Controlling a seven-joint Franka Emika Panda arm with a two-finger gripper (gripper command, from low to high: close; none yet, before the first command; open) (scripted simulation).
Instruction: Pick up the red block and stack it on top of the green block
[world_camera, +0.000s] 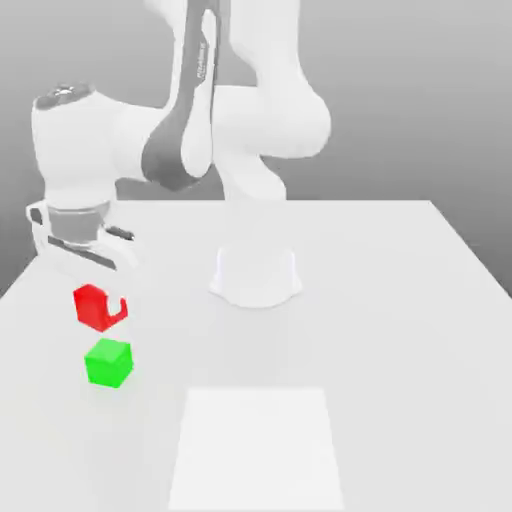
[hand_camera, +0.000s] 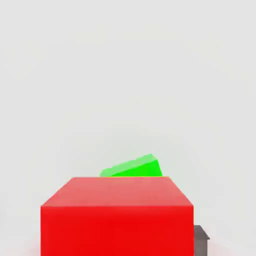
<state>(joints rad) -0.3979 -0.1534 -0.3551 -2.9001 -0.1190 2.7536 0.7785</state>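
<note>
Block, bright red, plain, smooth and boxy

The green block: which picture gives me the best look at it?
The exterior view shows the green block best: its top and sides are in sight, below the red block in the picture. In the hand view, the red block partly hides it, leaving only its upper part visible.

red block: one | green block: one | robot arm: one

Bright, washed-out whites, faint shadows
</note>
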